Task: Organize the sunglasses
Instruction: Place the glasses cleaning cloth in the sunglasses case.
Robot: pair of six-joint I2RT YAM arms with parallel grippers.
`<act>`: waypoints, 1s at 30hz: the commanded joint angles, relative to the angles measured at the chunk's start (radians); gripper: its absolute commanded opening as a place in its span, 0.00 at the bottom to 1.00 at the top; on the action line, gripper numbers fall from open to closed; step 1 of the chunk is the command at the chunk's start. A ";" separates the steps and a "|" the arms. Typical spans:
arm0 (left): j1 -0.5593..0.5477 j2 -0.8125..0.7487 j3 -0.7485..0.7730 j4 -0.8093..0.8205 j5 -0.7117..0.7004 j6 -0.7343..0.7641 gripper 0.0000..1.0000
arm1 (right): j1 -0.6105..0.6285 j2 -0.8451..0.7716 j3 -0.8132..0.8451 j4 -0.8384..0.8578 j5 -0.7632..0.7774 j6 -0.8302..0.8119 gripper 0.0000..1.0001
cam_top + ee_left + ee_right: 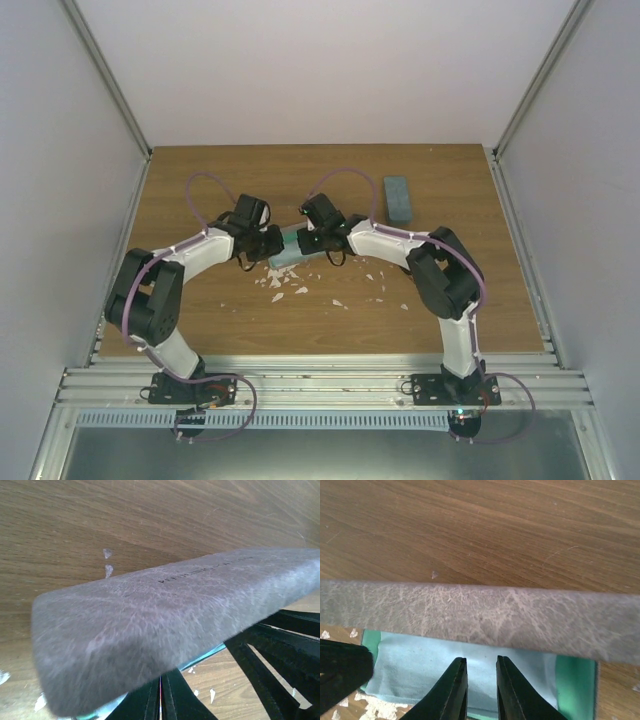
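No sunglasses show in any view. An open grey case (288, 252) with green lining (575, 680) lies at the table's middle, and a light-blue cloth (420, 665) covers its inside. Its raised lid (480, 612) crosses the right wrist view and fills the left wrist view (175, 610). My right gripper (481, 662) hangs just over the cloth, jaws a narrow gap apart with nothing seen between them. My left gripper (161, 687) is at the case's left end, its fingers pressed together, their tips hidden under the lid. In the top view the left gripper (262, 245) and right gripper (312, 240) meet at the case.
A second, closed blue-grey case (398, 198) lies at the back right of the wooden table (200, 200). White flakes (285, 285) are scattered in front of the open case. Grey walls and metal rails bound the table.
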 commanded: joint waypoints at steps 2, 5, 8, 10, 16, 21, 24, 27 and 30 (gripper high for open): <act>-0.006 0.065 -0.034 0.126 0.060 -0.008 0.06 | -0.006 0.065 0.004 0.074 -0.022 0.037 0.17; -0.012 0.088 -0.041 0.143 0.038 -0.012 0.06 | -0.005 0.087 0.001 0.101 -0.032 0.049 0.14; -0.017 0.107 -0.056 0.159 -0.006 -0.019 0.06 | -0.005 0.093 -0.024 0.155 -0.031 0.063 0.12; -0.020 0.114 -0.075 0.178 -0.039 -0.031 0.05 | -0.004 0.093 -0.054 0.198 -0.009 0.076 0.11; -0.026 0.126 -0.125 0.212 -0.134 -0.063 0.05 | -0.004 0.113 -0.090 0.259 0.103 0.117 0.11; -0.028 0.140 -0.138 0.203 -0.166 -0.078 0.05 | -0.005 0.116 -0.105 0.264 0.227 0.157 0.11; -0.028 0.139 -0.146 0.202 -0.169 -0.081 0.04 | -0.005 0.115 -0.095 0.239 0.310 0.199 0.11; -0.029 0.128 -0.146 0.201 -0.164 -0.079 0.04 | -0.004 0.106 -0.095 0.218 0.353 0.233 0.12; -0.028 0.108 -0.143 0.192 -0.158 -0.071 0.05 | -0.005 0.076 -0.112 0.206 0.368 0.237 0.16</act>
